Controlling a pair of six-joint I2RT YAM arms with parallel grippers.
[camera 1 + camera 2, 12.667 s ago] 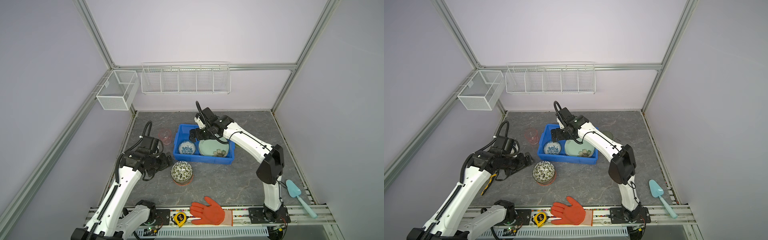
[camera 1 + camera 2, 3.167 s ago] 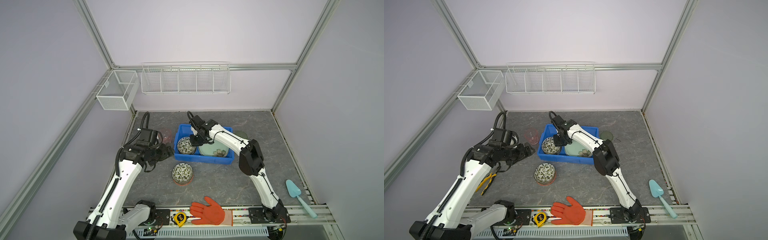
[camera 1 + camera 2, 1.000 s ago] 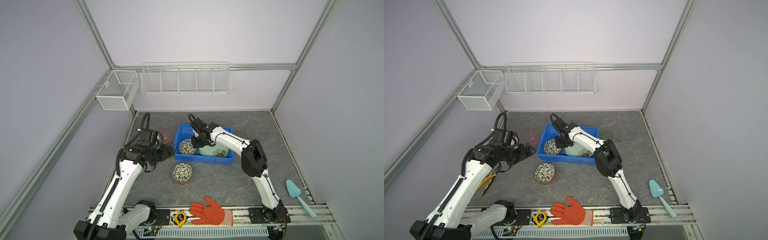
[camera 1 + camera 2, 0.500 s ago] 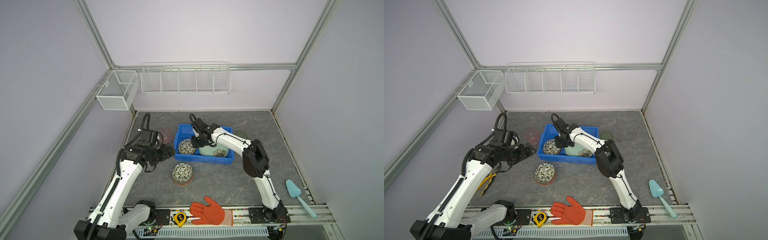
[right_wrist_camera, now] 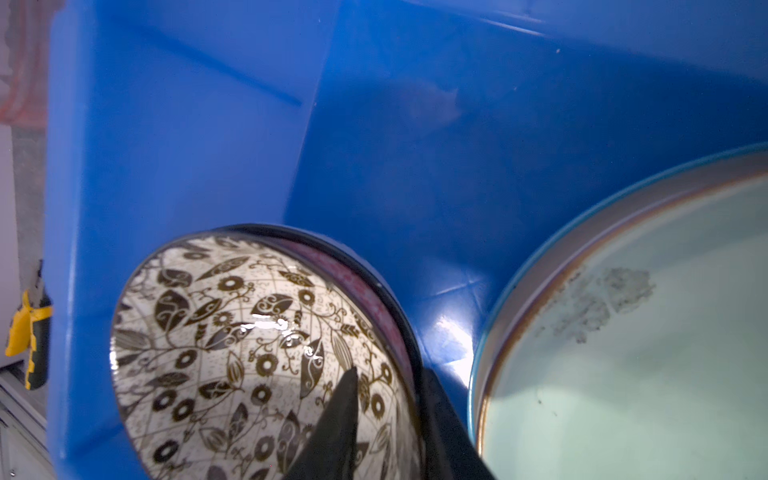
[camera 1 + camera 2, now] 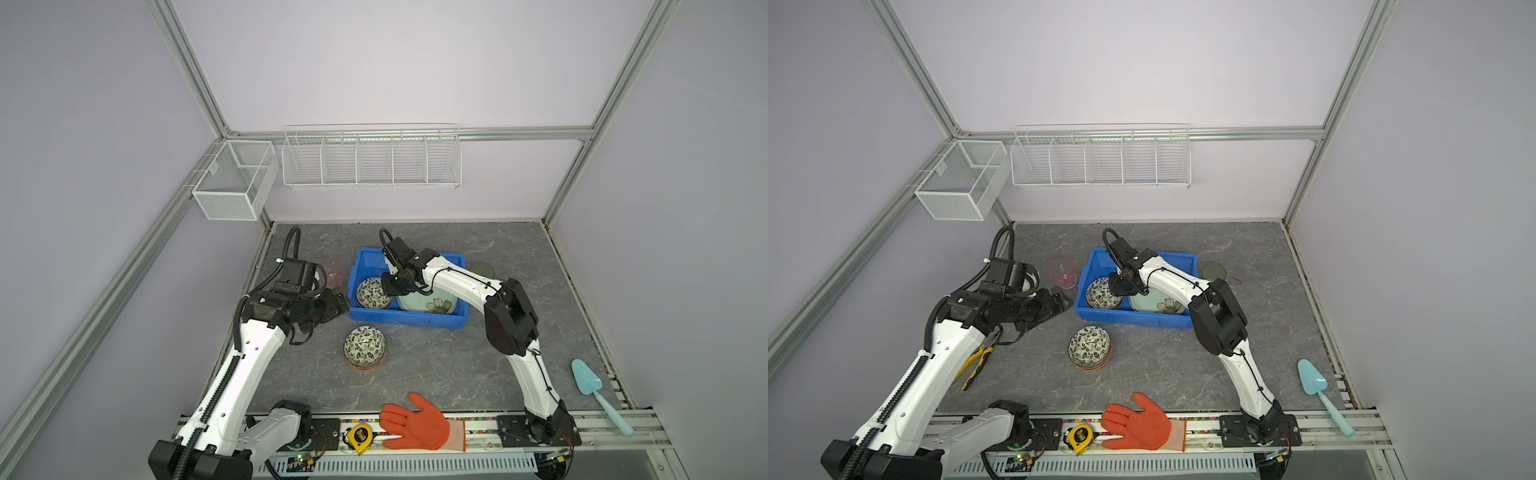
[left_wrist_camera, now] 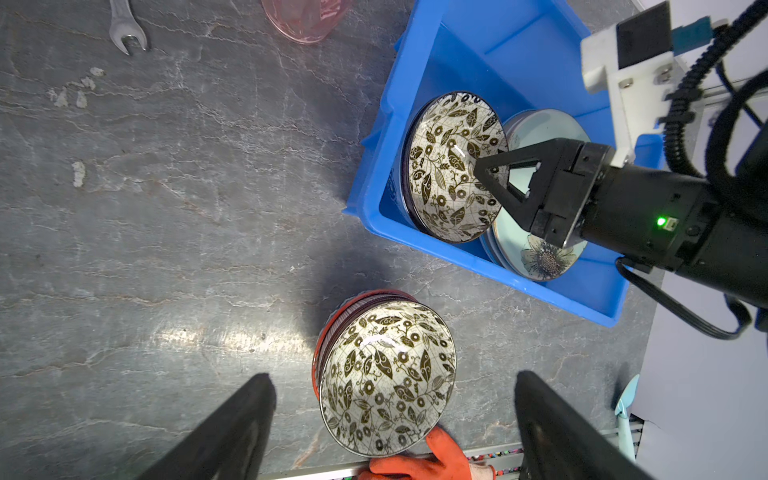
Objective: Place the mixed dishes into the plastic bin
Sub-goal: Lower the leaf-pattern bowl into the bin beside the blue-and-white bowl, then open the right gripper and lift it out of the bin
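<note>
The blue plastic bin [image 6: 405, 326] [image 6: 1133, 326] holds a leaf-print bowl [image 6: 371, 293] [image 5: 249, 353] on its left. A mint plate with a flower [image 6: 432, 303] [image 7: 536, 253] lies on its right. My right gripper [image 6: 388, 286] [image 5: 388, 374] straddles that bowl's rim, one finger inside and one outside. It is open, with a gap showing at the inner finger. My left gripper [image 6: 340, 305] [image 7: 395, 376] hovers open left of the bin. A second leaf bowl stacked on a red-rimmed one [image 6: 365, 345] [image 7: 386, 378] sits in front of the bin. A pink cup [image 6: 331, 270] stands left of it.
A dark green dish [image 6: 483, 270] lies right of the bin. An orange glove [image 6: 419, 428] and a tape measure [image 6: 360, 433] lie at the front rail, a teal scoop [image 6: 590, 386] at the right, pliers [image 6: 976, 365] under the left arm. Wire baskets [image 6: 370, 160] hang on the back wall.
The right gripper's jaws have parted at the rim of the leaf bowl, which rests in the bin. The left arm has moved slightly.
</note>
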